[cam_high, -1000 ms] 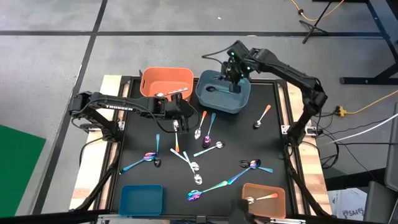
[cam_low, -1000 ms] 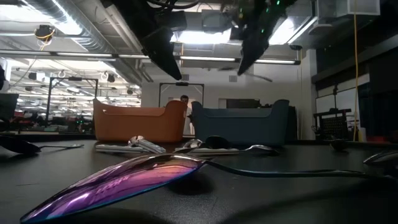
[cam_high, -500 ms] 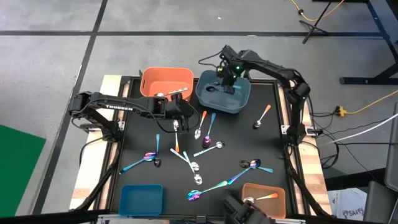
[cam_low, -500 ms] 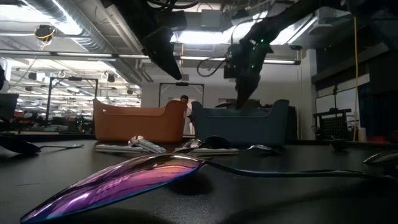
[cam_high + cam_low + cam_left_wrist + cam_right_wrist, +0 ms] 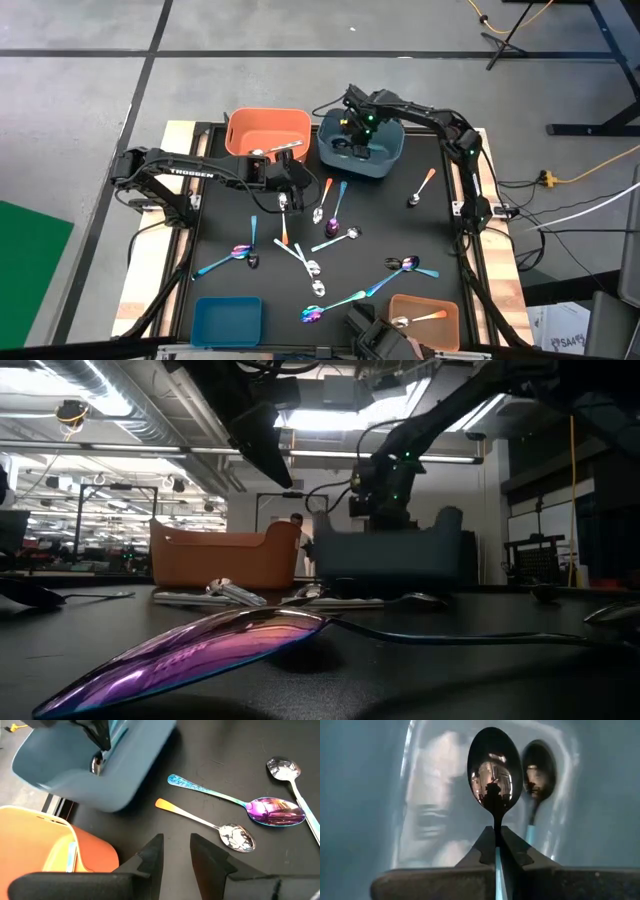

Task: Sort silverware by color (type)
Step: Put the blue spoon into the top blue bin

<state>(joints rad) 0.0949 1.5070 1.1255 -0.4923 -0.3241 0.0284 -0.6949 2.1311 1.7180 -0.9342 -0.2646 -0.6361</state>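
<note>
Covering the table (image 5: 440,215): black mat, wood edging; grey floor (image 5: 80,90) around. Left arm lettered "TROSSEN". Left gripper (image 5: 285,186) half-open, empty; right gripper (image 5: 350,143) clamped on black spoon (image 5: 495,767).

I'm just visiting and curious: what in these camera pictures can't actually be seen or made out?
- Low view: the inside of the grey-blue plastic bin is hidden by its own wall.
- Right wrist view: the dark shiny spoon has its handle covered by the right pincer.
- Low view: the person in the far doorway is too small.
</note>
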